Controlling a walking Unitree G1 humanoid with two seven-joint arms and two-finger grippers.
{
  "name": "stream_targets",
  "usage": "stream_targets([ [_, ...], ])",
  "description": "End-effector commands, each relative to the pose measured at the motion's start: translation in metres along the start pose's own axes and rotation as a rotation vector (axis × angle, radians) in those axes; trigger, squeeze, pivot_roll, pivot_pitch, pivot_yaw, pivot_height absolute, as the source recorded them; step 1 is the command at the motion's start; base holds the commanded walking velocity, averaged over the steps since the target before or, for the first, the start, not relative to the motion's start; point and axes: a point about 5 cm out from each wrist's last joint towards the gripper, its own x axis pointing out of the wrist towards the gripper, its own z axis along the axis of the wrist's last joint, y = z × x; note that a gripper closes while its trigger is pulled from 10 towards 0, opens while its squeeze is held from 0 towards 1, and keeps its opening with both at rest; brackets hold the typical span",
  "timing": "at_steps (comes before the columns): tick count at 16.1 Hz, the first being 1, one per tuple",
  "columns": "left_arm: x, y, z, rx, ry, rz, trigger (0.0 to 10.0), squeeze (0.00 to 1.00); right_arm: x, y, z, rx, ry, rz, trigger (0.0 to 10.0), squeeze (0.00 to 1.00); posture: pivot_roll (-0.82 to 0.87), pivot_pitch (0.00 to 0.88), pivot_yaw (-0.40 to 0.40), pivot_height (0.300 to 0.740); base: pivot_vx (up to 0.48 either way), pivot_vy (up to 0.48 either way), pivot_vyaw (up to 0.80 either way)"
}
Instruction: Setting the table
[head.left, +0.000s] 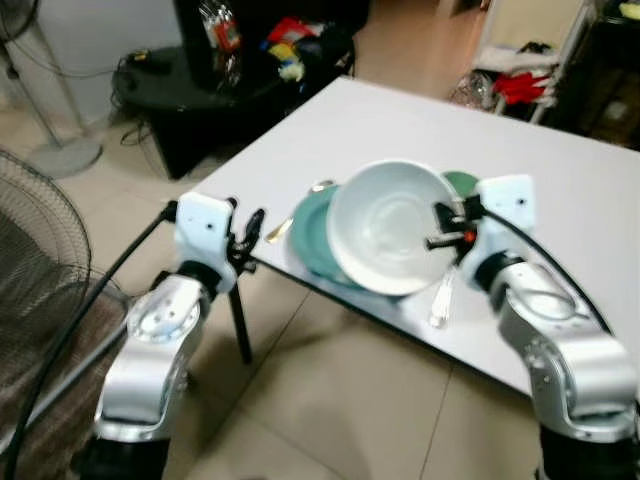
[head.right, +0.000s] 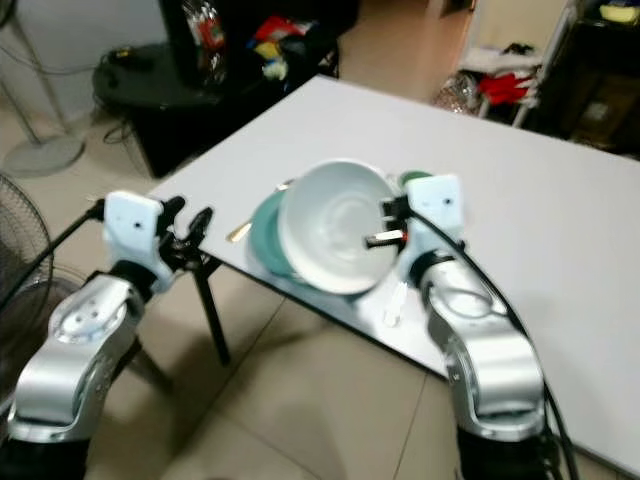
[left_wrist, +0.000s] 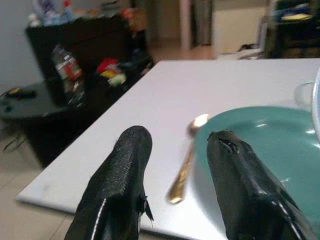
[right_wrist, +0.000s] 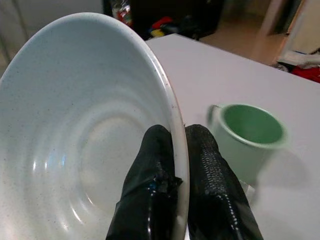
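My rig: two silver rounded metal arms, a white boxy wrist housing (head.left: 205, 228) on each, black cables (head.left: 70, 335) trailing back, and textured black rubbery fingers (left_wrist: 120, 185).

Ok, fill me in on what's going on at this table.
The robot is setting the table. Its right gripper has its fingers pinched on the rim of a white bowl, holding it tilted over a teal plate near the table's front edge. A green mug stands just behind the bowl, and a gold spoon lies beside the plate. The left gripper is open, holding nothing, at the table edge, pointed at the spoon.
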Motion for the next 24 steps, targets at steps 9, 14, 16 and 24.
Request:
stream_targets([
  [9,-0.001,0.002,0.000,0.000,0.005,-0.001,10.0,0.00,0.004,0.002,0.004,0.041,-0.006,0.035,10.0,0.00,0.06,0.000,0.009,0.740,0.292,0.000,0.09],
  [14,-0.001,0.002,0.000,0.006,0.008,-0.009,10.0,0.00,0.008,0.004,0.000,0.057,0.049,0.072,10.0,0.00,0.07,0.000,0.002,0.740,0.292,0.000,0.00],
  [16,-0.002,0.002,0.000,0.009,0.008,-0.010,10.0,0.00,0.012,0.004,-0.002,0.093,0.069,0.074,10.0,0.00,0.07,0.000,-0.005,0.740,0.291,0.000,0.00],
  [24,-0.008,-0.028,-0.005,0.000,0.122,-0.456,10.0,0.00,0.035,-0.009,-0.013,0.277,0.264,0.043,10.0,0.00,0.09,0.000,-0.009,0.740,0.037,0.000,0.00],
])
